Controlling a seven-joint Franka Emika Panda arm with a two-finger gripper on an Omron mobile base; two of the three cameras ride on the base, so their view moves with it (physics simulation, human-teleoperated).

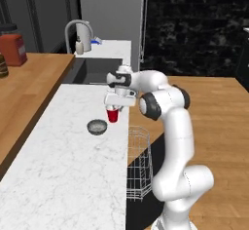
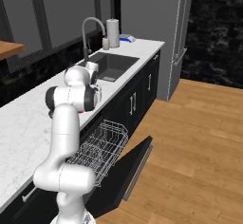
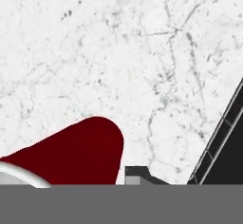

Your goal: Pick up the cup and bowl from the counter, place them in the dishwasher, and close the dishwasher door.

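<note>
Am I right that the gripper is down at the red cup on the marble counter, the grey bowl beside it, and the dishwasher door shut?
Not quite: the dishwasher door hangs open, rack pulled out, per the right base view. The gripper at the cup, bowl beside it on the counter, is correct.

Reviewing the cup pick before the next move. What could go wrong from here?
1. The gripper sits at the cup rim; the hand view shows the cup off to one side of a fingertip, so the hold may be thin and slip on lifting.
2. The bowl lies close beside the cup; a sideways move could knock it.
3. The cup stands near the counter edge above the rack; a drop could fall off.
</note>
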